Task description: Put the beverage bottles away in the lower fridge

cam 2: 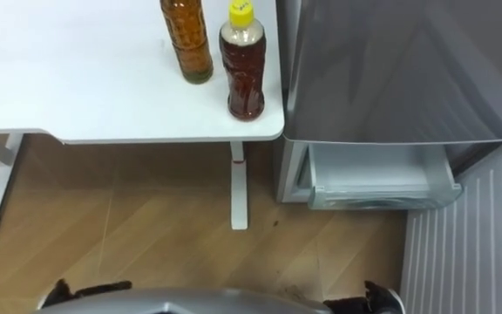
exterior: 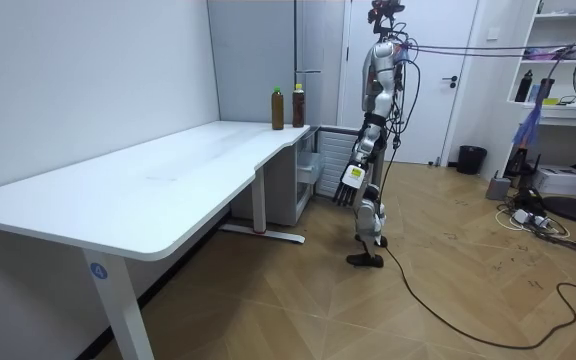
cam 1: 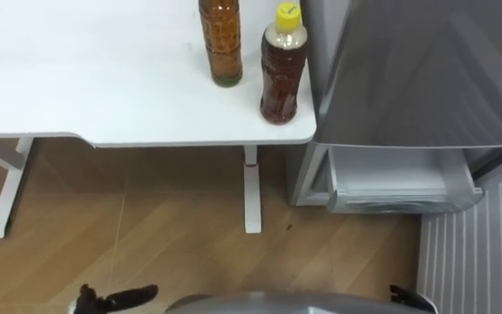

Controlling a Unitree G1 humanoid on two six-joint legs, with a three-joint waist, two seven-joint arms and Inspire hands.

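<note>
Facing amber bottle (cam 1: 220,42) and yellow-capped bottle (cam 1: 283,70), both standing untouched on the worktop (cam 1: 77,78), upper centre, beside the open fridge drawer (cam 1: 403,202) at right. Hanging left hand (cam 1: 120,298) at lower left, fingers relaxed, empty; right hand (cam 1: 410,299) at lower right unreadable. Judging nothing stowed yet

**Silver-grey humanoid, black hands**

A slim silver-grey frame with dark joints and dark feet is seen in the room view. Ropes are fixed at the shoulders, and a dark cable is attached low down. The left hand (cam 1: 113,300) and right hand (cam 1: 410,298) are cased in black
</note>
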